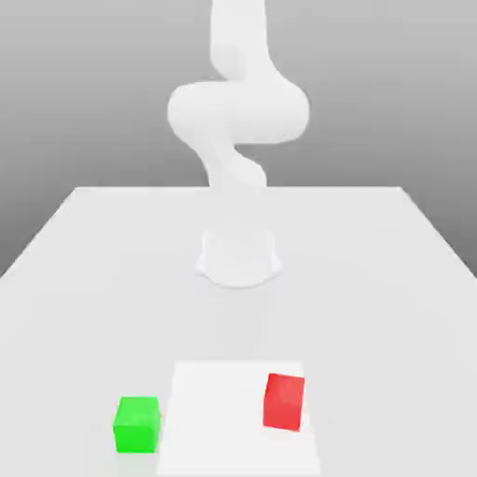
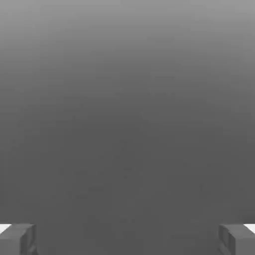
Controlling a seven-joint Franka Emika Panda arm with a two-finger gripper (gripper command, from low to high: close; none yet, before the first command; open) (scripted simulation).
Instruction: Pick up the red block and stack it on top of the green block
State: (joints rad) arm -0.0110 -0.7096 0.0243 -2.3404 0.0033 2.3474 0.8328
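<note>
**Blocks apart on the table, fingers spread wide**

The red block sits on a paler square patch of the table, toward the exterior view's right. The green block rests just off that patch, on the exterior view's left, apart from the red one. The arm rises behind them. The gripper holds nothing, its fingers set wide.

Smooth, matt red block and green block on a matt white desk; the arm looks smooth white.
</note>
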